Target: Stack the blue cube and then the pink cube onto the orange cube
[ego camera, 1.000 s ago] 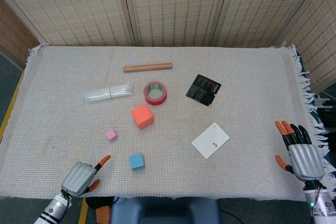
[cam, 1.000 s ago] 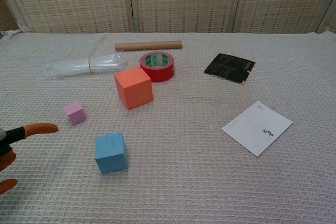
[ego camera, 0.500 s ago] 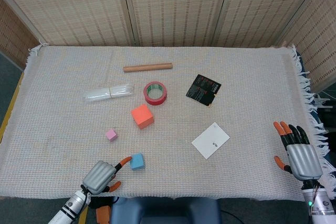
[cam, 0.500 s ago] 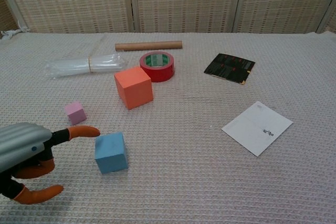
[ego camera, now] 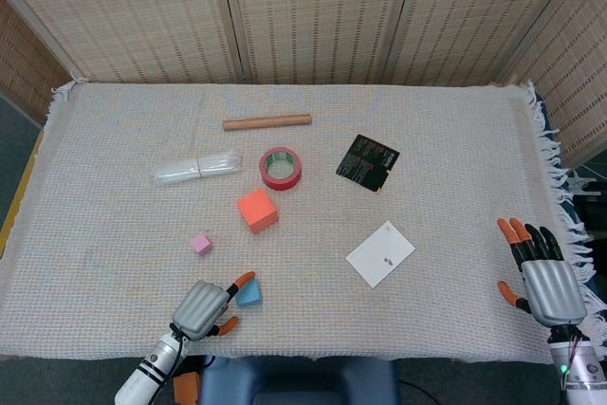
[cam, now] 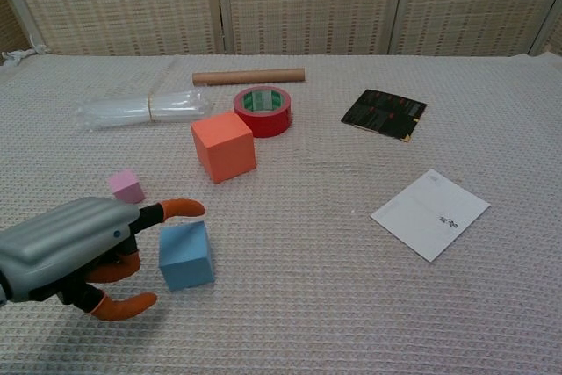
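The blue cube [cam: 186, 256] lies near the front edge of the table, partly hidden behind my left hand in the head view [ego camera: 250, 294]. My left hand [cam: 79, 248] [ego camera: 204, 308] sits just left of it, fingers spread; one orange fingertip [cam: 182, 208] arches over the cube's top left corner, and nothing is held. The small pink cube [cam: 127, 187] [ego camera: 200, 244] rests just behind the hand. Further back stands the larger orange cube [cam: 224, 146] [ego camera: 257, 210]. At the table's front right edge my right hand [ego camera: 542, 282] stays open and empty, seen only in the head view.
A red tape roll [cam: 262, 111] sits right behind the orange cube, with a cardboard tube [cam: 248, 76] beyond it. To the left of the tape lies a clear plastic bundle [cam: 145, 110]. A black card [cam: 384, 113] and a white card [cam: 430, 214] lie to the right.
My left hand has moved right and forward along the front edge, coming up against the blue cube. The cubes and the right hand stay where they were.
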You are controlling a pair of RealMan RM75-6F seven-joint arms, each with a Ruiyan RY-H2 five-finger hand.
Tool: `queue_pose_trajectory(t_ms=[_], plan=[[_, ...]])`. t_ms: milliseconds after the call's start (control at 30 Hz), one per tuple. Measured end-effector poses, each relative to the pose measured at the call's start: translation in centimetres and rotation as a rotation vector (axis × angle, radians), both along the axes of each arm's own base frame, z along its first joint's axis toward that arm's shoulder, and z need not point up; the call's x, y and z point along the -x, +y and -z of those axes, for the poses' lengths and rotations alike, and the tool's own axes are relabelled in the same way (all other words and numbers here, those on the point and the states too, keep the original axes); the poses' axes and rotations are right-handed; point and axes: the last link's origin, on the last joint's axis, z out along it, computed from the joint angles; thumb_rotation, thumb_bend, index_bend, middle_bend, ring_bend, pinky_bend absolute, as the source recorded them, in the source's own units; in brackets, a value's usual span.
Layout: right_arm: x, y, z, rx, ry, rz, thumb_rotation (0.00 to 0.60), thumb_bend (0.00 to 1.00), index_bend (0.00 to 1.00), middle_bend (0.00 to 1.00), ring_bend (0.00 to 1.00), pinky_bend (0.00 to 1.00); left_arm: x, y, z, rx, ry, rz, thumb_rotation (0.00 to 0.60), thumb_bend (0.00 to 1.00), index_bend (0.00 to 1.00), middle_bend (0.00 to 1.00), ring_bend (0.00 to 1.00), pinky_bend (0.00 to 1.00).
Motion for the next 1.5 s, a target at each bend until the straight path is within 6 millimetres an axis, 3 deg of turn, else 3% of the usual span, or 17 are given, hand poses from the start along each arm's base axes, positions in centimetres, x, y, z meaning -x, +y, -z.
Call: queue_pose_trajectory(t_ms=[600,967,1267,1500], plan=[[0.2,-0.1,0.3,-0.019,0.014,0.016,0.600,0.18,0.00,0.00,0.00,0.00,-0.6,1.0,1.0,-0.033,-0.018,-0.036,0.600,0.31,0.24,1.00,1.00,1.00],[0.2,-0.1,0.3,-0.027,0.016,0.029,0.600,0.18,0.00,0.00,0.00,0.00,-0.4,1.6,1.0,-0.107,-0.041,-0.033,0.600,0.32,0.47,1.00,1.00,1.00],[0.2,-0.2,0.1,-0.012,0.011,0.025,0.600,0.18,0.00,0.00,0.00,0.00,-0.5,1.9,-0.5,-0.131,-0.059,-0.020,0.600,0.33,0.49,1.00,1.00,1.00],[0.2,-0.2,0.1,0.005,0.008,0.022,0.600,0.18,0.00,0.00,0.00,0.00,-1.0,4.3,-2.5,-0.156,-0.071,-0.083,0.600,0.33,0.49,1.00,1.00,1.00]])
